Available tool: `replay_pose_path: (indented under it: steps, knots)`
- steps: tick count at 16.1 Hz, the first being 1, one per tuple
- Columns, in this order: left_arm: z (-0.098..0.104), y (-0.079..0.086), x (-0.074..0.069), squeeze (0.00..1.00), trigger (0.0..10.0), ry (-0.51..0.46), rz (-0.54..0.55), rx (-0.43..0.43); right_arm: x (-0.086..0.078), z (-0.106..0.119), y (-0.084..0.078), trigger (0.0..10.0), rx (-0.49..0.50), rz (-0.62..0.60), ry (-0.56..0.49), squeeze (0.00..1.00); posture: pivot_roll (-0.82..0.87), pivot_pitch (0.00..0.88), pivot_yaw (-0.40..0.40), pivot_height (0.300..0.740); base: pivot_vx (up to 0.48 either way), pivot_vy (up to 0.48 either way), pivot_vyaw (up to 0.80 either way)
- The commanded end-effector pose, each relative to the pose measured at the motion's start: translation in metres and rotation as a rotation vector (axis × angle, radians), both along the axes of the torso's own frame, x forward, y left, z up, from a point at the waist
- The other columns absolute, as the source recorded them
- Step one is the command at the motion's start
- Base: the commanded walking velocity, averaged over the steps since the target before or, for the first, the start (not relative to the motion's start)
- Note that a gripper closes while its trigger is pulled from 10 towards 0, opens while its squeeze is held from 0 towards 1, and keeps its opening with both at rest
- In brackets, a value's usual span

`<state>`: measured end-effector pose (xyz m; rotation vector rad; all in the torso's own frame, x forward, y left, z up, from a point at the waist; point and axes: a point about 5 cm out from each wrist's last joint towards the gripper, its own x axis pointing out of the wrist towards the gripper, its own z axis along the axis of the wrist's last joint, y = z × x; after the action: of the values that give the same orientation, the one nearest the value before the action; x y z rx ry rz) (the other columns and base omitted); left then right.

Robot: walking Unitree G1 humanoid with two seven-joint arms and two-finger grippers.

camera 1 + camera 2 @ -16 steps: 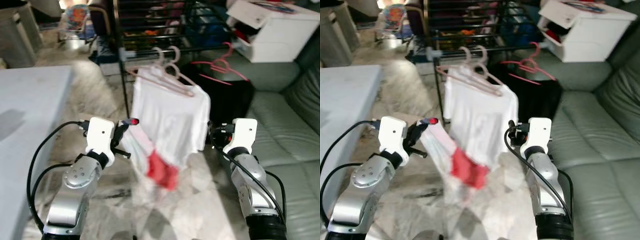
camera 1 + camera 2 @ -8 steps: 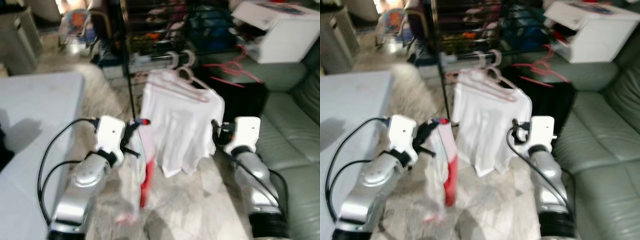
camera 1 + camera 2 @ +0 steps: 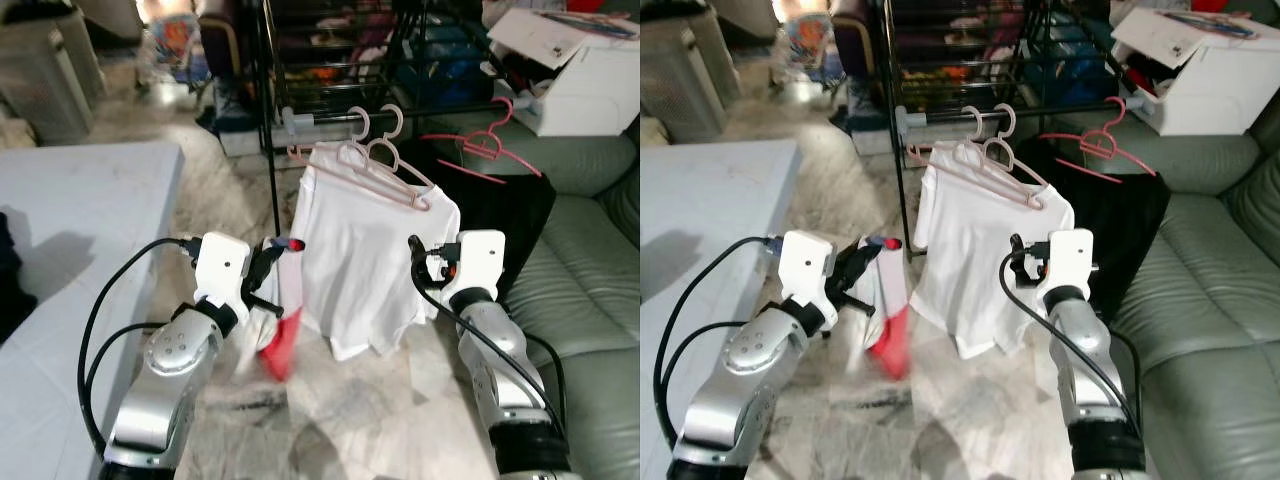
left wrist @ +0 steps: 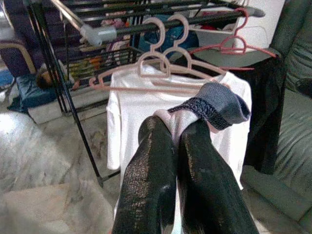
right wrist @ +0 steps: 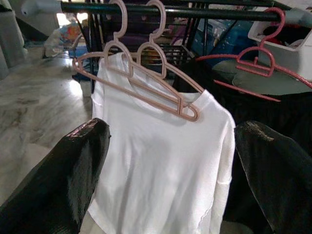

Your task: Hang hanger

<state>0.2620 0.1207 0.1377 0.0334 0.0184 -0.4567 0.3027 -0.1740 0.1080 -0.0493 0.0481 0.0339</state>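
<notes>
Two pale pink hangers (image 3: 372, 152) hang by their hooks on the black rail (image 3: 430, 108) of a drying rack, one of them carrying a white shirt (image 3: 370, 255). A darker pink hanger (image 3: 482, 145) hangs further right over a black garment (image 3: 515, 215). My left gripper (image 3: 270, 278) is raised left of the shirt, shut on a white and red garment (image 3: 280, 335) with a blue-grey knit cuff (image 4: 217, 103); the garment dangles below it. My right gripper (image 5: 170, 130) is open in front of the shirt's right side, its fingers (image 5: 80, 168) wide apart and holding nothing.
A grey-green sofa (image 3: 595, 270) runs along the right. A white box (image 3: 575, 70) sits behind it. A pale blue table (image 3: 70, 240) stands on the left. Behind the rail, the rack's shelves (image 3: 330, 40) hold clutter. Marble floor (image 3: 350, 410) lies underfoot.
The camera has shifted, and the rack now sits slightly lower and sharper in view. The garment in my left gripper has swung from out to the right to hanging under the gripper.
</notes>
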Motion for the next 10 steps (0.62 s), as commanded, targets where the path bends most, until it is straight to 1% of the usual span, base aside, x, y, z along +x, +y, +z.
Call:
replay_pose_path:
  steps: [1, 6, 10]
  knots:
    - [0.0064, -0.0030, -0.0001, 0.00, 10.0, -0.034, -0.022, -0.007, 0.0027, 0.0036, -0.0019, 10.0, -0.012, -0.001, -0.014, 0.00, 0.02, 0.009, 0.006, 0.740, 0.480, 0.000, 0.00]
    - [0.0059, -0.0021, 0.0013, 0.00, 10.0, -0.027, -0.013, -0.008, 0.0037, 0.0039, -0.0006, 10.0, -0.024, 0.011, -0.019, 0.00, 0.02, 0.009, 0.005, 0.740, 0.469, 0.000, 0.00]
    - [0.0051, -0.0038, 0.0018, 0.00, 10.0, -0.013, -0.018, -0.012, 0.0041, 0.0032, -0.0041, 10.0, -0.037, 0.008, -0.018, 0.00, 0.02, 0.010, 0.007, 0.740, 0.368, 0.307, 0.00]
